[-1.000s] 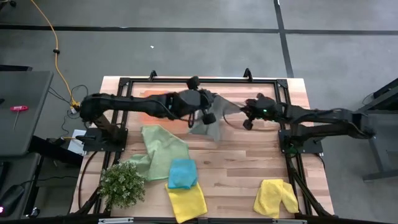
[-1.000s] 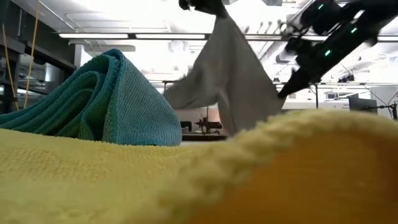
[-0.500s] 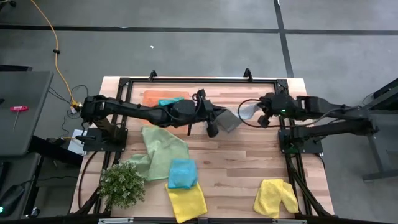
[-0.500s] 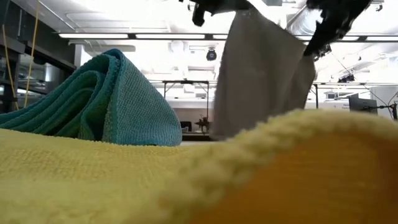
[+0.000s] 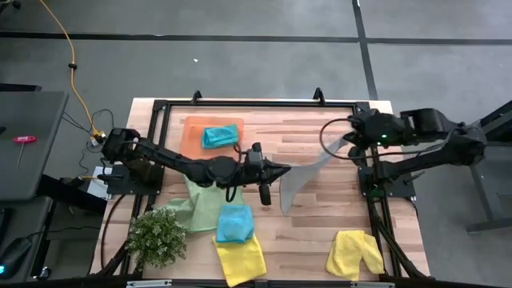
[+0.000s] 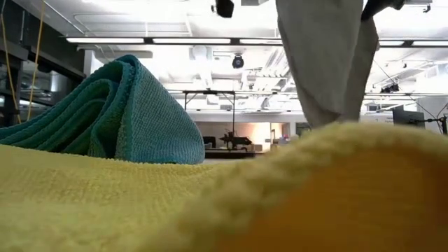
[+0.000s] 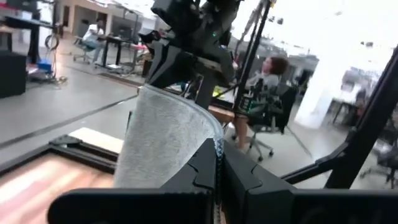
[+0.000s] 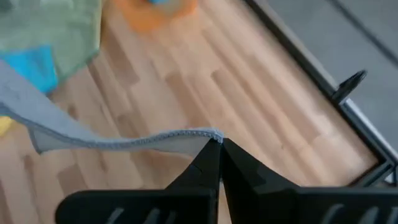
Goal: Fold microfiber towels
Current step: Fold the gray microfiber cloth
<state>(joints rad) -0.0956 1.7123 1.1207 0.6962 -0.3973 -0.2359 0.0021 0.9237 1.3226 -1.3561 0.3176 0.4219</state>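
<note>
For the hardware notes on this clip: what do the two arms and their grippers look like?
Both arms are dark, near black, built of slim jointed segments. The left gripper and right gripper each end in two dark, flat, angular fingers. A thin black cable loops beside the right wrist, where a small green light glows. No markings are legible.

Both arms matte black, jointed tubes w/ black cable loops; right arm [image 5: 416, 132] shows green LED near wrist; fingers [image 8: 208, 171] dark, wedge-shaped.
</note>
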